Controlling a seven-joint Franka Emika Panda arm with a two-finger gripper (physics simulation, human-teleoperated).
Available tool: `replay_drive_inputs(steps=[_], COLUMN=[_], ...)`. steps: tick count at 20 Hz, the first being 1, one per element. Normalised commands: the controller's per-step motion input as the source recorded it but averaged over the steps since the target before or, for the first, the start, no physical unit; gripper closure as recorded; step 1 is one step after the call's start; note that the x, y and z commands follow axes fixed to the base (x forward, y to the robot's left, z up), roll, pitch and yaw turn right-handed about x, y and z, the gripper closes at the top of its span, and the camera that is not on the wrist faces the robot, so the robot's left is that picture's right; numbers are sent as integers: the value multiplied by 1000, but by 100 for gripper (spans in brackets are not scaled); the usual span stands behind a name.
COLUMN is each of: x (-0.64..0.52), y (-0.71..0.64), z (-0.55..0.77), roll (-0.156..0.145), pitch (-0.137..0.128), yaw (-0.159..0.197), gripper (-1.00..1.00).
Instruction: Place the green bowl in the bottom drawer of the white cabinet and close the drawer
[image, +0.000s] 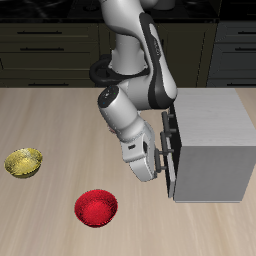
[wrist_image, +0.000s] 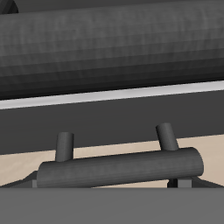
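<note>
Gripper (image: 160, 158): pressed up to the front of the boxy light grey-white cabinet (image: 212, 145); you cannot tell its jaw state.
Handle: dark bar handle (wrist_image: 118, 167), long axis level, lies straight across your gripper in the wrist view.
Yellow bowl: mottled yellow bowl (image: 24, 162) rests on the wooden worktop (image: 60, 120), well apart from the cabinet.
Drawer: which one you face is unclear.

Light wood table (image: 60, 120) before me, on it — yellow bowl (image: 24, 162), red bowl (image: 96, 208), white cabinet (image: 212, 150).
</note>
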Motion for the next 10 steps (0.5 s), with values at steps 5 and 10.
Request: replay_drive_inputs(steps=[5,10], x=[203,410], y=[457,555], z=[110,401], roll=[85,81], pitch=[-60,-116], yaw=[24,-14], gripper=[-100,-100])
